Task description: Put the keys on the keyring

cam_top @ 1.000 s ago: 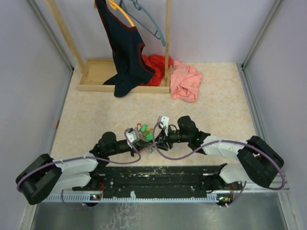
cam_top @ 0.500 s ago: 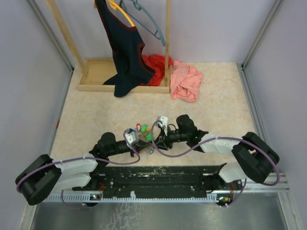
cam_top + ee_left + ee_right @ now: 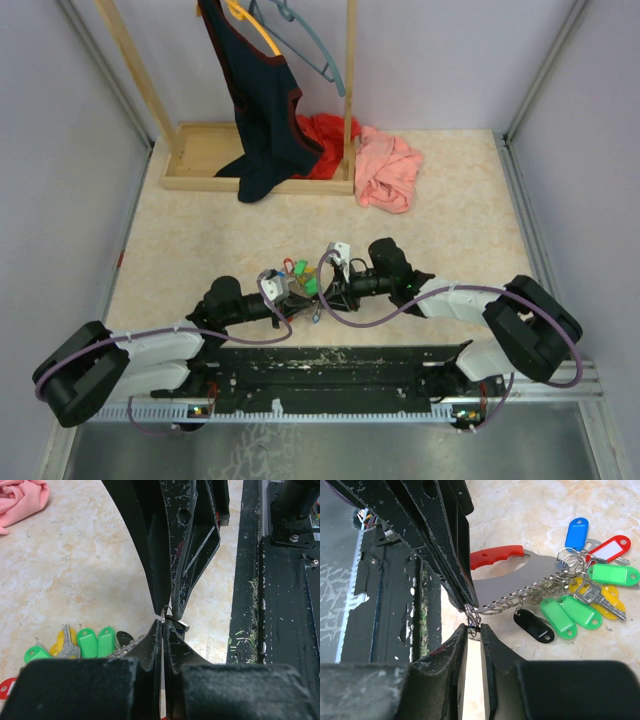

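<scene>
Keys (image 3: pixel 580 612) green, blue, red, black, perhaps yellow; keyring (image 3: pixel 497 587) red, grey; table (image 3: pixel 530 510) marbled beige.

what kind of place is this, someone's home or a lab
Most likely a robot test cell, not a home: bare grey walls box in one table, a left arm and right arm are bolted at its near edge, and a clothes rack and keys sit like props.
</scene>
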Robot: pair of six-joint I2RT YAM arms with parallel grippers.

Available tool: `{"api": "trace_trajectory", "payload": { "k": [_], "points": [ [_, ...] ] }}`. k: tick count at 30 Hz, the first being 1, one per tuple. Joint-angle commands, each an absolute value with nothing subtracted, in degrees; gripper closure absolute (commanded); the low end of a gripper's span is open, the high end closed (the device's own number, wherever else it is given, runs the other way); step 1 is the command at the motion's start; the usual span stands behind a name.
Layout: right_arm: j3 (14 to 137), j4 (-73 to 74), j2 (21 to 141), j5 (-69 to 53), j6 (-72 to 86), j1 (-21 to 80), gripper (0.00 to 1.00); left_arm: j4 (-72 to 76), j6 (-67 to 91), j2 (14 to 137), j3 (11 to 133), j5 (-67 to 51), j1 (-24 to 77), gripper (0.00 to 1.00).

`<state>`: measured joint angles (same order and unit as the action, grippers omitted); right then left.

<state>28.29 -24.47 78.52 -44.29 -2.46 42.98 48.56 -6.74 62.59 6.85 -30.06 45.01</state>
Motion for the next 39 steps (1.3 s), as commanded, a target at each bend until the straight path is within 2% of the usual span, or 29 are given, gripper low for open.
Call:
{"api": "trace_trajectory", "payload": {
  "k": [1,5,22,31,39],
  "points": [
    [31.4,-27.6,79.5,-46.7,-2.8,42.6,0.85,52.4,-7.2,62.8,7.0,-31.9,45.3,0.99],
    [31.4,-27.3,79.5,-46.1,-3.1,42.5,1.0,53.4,-6.9,62.8,6.6,-32.0,45.3,0.99],
    [35.0,-15.0,76.2,-40.7,-5.1,41.0,1.0,59.0,-5.7,62.7,4.0,-31.2,45.2,0.99],
    [38.9,-7.9,72.8,-38.2,-9.3,43.0,1.0,51.7,-4.4,62.7,6.2,-27.9,45.2,0.74],
    [42.0,-4.4,73.9,-35.0,-10.4,45.0,1.0,48.8,-1.9,63.3,8.1,-26.9,45.2,0.66]
  ]
}}
